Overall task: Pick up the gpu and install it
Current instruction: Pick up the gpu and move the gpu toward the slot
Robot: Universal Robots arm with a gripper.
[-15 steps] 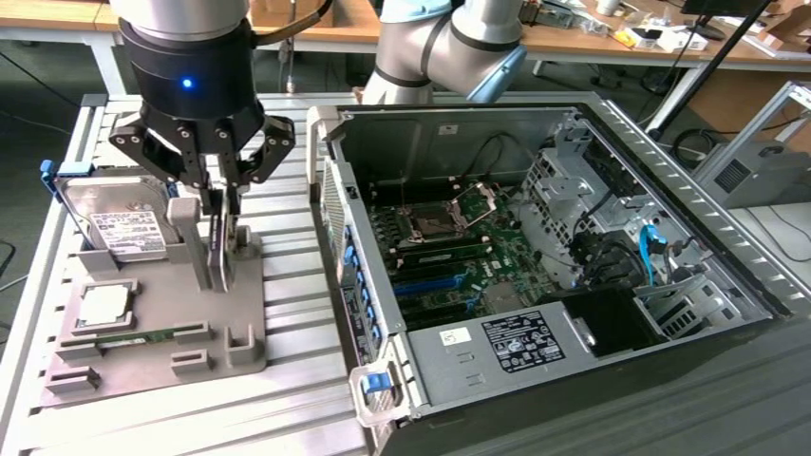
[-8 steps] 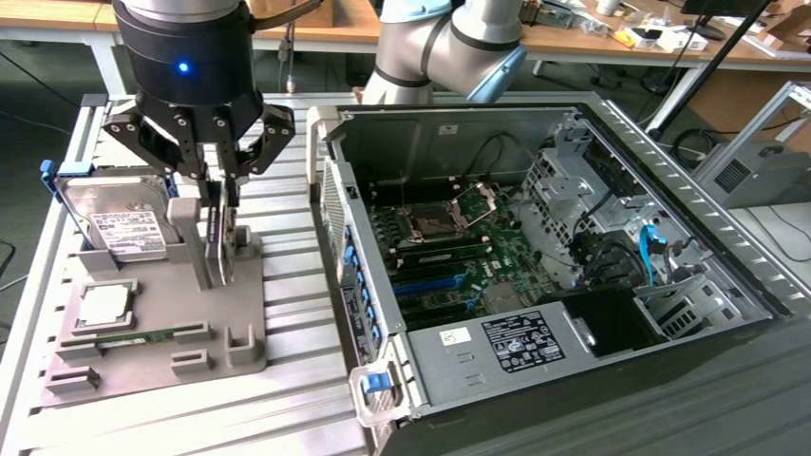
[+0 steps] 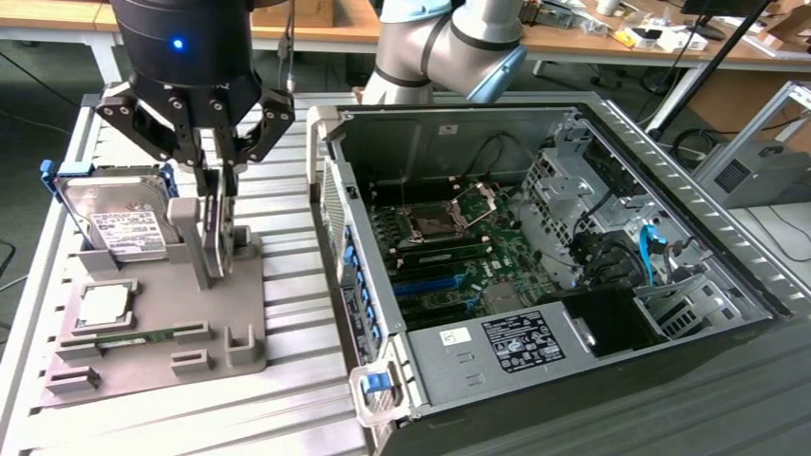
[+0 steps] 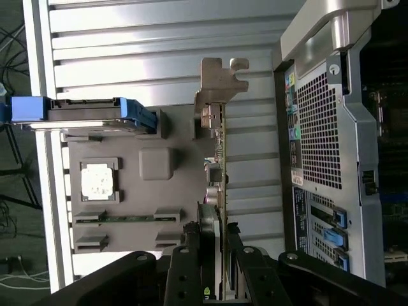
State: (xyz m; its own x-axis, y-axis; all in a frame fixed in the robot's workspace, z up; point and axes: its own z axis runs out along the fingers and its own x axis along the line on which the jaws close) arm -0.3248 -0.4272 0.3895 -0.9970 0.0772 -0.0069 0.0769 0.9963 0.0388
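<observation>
Gpu (image 3: 216, 223): thin flat dark circuit card with a narrow silver metal bracket, standing on edge in the grey plastic holder tray (image 3: 133, 370), on the exterior view's left, well apart from the machine it belongs in.
Gripper, exterior view: black two-finger gripper (image 3: 216, 161) directly above the tray, one finger down each face of the gpu's upper part, clamped on it by the look of things.
Neighbours, exterior view: boxy silver hard drive with white label and blue frame (image 3: 112, 220) just beside the card; small square silver chip (image 3: 104, 302) lying flat on the same tray.
Destination, exterior view: open black-and-silver computer case (image 3: 545, 237) on the ribbed metal table (image 3: 298, 285), green motherboard (image 3: 443, 256) exposed, no card in it yet.
Gpu, wrist view: edge-on (image 4: 220, 153), a slim line running from the gripper (image 4: 213, 236) out to the bracket (image 4: 220, 80).
Fingers, wrist view: dark fingers (image 4: 183, 268) pressed to both sides, no gap showing.
Seating: lower edge sits down among the tray's posts; whether it has lifted clear, I cannot tell.
Doing it well: my read is a straight vertical pull, card kept upright, grip firm enough not to slip but gentle on the components; any tilt risks the bracket or edge catching on a post or nudging the hard drive.
</observation>
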